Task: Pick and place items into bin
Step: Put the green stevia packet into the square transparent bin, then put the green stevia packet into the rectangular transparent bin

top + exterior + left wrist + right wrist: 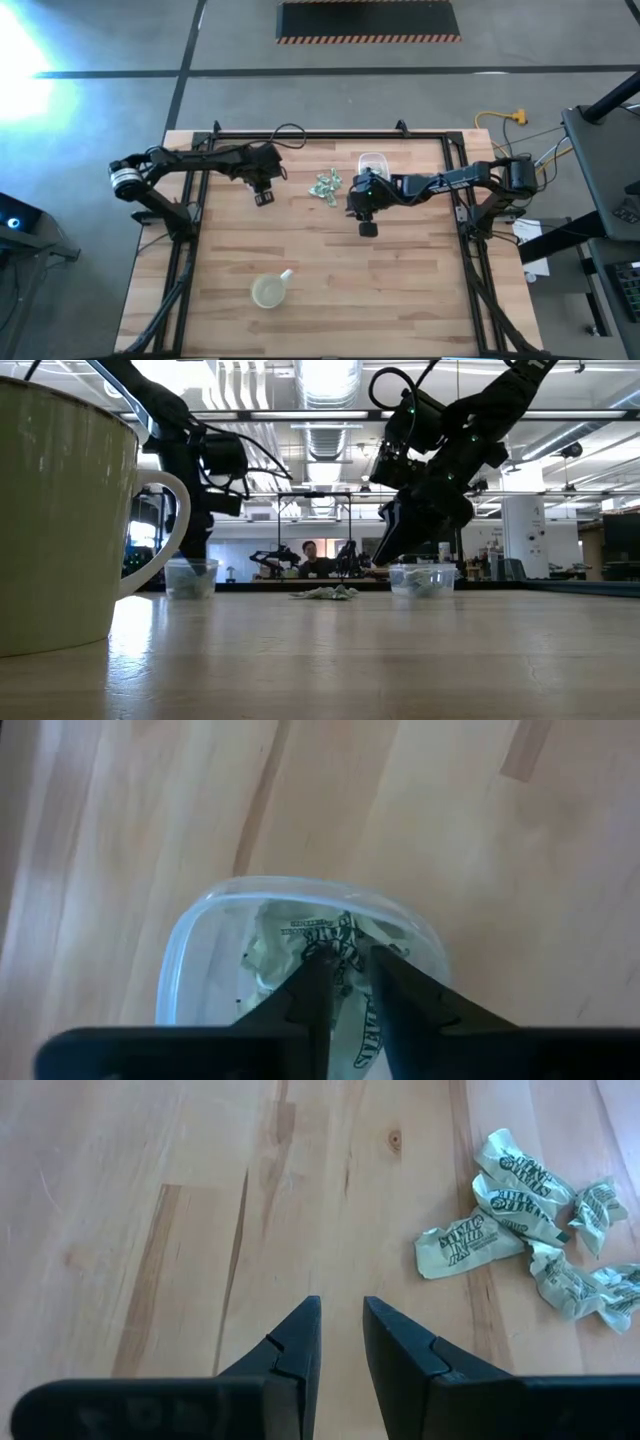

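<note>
Hovering over a clear tub [200, 960], the left gripper [345, 965] has its fingers a little apart above wrappers inside.
Right gripper [340, 1315], fingers slightly apart, holds nothing beside the green wrapper pile [530, 1230] on the table [150, 1200].

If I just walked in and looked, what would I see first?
Probably the little heap of pale green wrapped pieces in the middle of the wooden table, between two dark robot arms. The left pincer hangs over a clear bin with wrappers already inside, and the right pincer hovers above bare wood beside the heap. A yellowish mug sits alone near the front.
</note>
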### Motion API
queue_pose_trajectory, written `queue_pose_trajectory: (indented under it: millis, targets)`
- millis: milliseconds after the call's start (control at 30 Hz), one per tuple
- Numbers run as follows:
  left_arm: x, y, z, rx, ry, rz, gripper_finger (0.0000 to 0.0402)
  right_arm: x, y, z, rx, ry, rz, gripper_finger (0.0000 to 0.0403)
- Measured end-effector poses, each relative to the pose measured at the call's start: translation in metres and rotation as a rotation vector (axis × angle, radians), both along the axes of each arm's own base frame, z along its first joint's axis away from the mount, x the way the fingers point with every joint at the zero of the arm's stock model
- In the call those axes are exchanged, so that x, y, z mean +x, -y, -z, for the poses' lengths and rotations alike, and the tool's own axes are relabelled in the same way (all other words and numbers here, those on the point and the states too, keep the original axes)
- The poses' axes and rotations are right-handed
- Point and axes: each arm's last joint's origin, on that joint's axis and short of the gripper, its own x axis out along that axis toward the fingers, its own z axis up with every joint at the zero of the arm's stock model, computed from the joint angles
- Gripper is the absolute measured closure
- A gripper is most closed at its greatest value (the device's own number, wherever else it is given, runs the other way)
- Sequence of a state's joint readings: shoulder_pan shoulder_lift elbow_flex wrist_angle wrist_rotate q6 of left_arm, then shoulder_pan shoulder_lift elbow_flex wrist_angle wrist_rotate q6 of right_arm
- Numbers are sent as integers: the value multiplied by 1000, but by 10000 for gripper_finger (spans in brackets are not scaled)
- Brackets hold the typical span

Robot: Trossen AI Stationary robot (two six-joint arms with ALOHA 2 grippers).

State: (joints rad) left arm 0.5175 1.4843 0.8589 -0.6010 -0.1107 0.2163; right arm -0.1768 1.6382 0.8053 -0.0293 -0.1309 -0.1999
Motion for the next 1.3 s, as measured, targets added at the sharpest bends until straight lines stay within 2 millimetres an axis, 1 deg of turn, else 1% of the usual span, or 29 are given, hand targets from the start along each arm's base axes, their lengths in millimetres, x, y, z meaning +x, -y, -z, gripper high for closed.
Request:
queue_pose_trajectory:
  millis: [200, 333, 533, 700, 900, 1033, 1133, 1300]
  targets:
    - [2, -1, -1, 16, 20, 3, 294, -1, 0, 1, -10, 4, -10, 335]
    - [1, 0, -1, 10, 6, 5, 273, -1, 0, 1, -12, 5, -13, 335]
    - [-4, 2, -8, 0, -21, -1, 267, -1, 0, 1, -14, 9, -14, 335]
    - [-9, 5, -24, 15, 5, -3, 267, 0, 0, 1, -20, 30, -15, 335]
    - [-12, 7, -45, 75, 115, -3, 267, 0, 0, 1, -20, 34, -15, 335]
    - [-5, 5, -52, 77, 238, 28, 267, 1, 0, 0, -20, 45, -13, 335]
    - [6, 3, -54, 85, 332, 63, 267, 1, 0, 0, -21, 49, -12, 335]
    - [23, 1, -48, 106, 403, 103, 267, 1, 0, 0, -21, 49, -12, 335]
